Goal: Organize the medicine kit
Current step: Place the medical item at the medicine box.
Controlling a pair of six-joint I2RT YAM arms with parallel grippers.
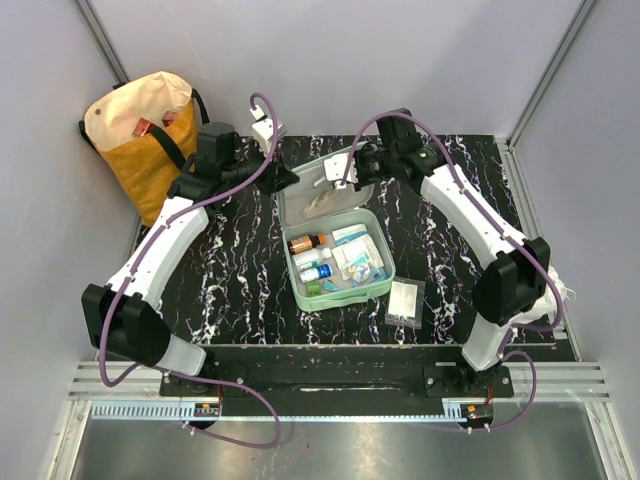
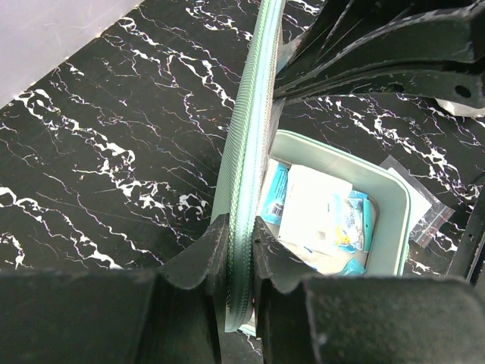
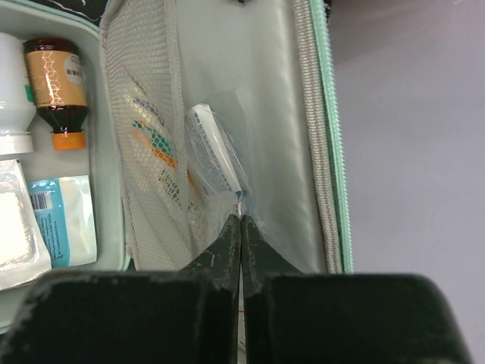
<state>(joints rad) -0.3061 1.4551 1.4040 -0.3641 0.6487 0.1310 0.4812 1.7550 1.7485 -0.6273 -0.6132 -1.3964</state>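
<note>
The mint-green medicine kit point(image 1: 345, 297) lies open in the middle of the table, its lid point(image 1: 318, 190) raised toward the back. My left gripper point(image 2: 240, 227) is shut on the lid's zipper edge point(image 2: 250, 114), at the lid's left side point(image 1: 285, 178). My right gripper point(image 3: 241, 216) is shut on a clear plastic bag point(image 3: 227, 171) with a white tube in it, held against the lid's grey lining beside the mesh pocket point(image 3: 144, 152). The base holds a brown bottle point(image 1: 305, 242), white bottles point(image 1: 315, 268) and packets point(image 1: 357, 257).
A yellow-and-cream tote bag point(image 1: 145, 135) stands at the back left corner. A small clear zip bag point(image 1: 405, 303) lies on the black marble table point(image 1: 240, 280) right of the kit. Grey walls close in the back and sides.
</note>
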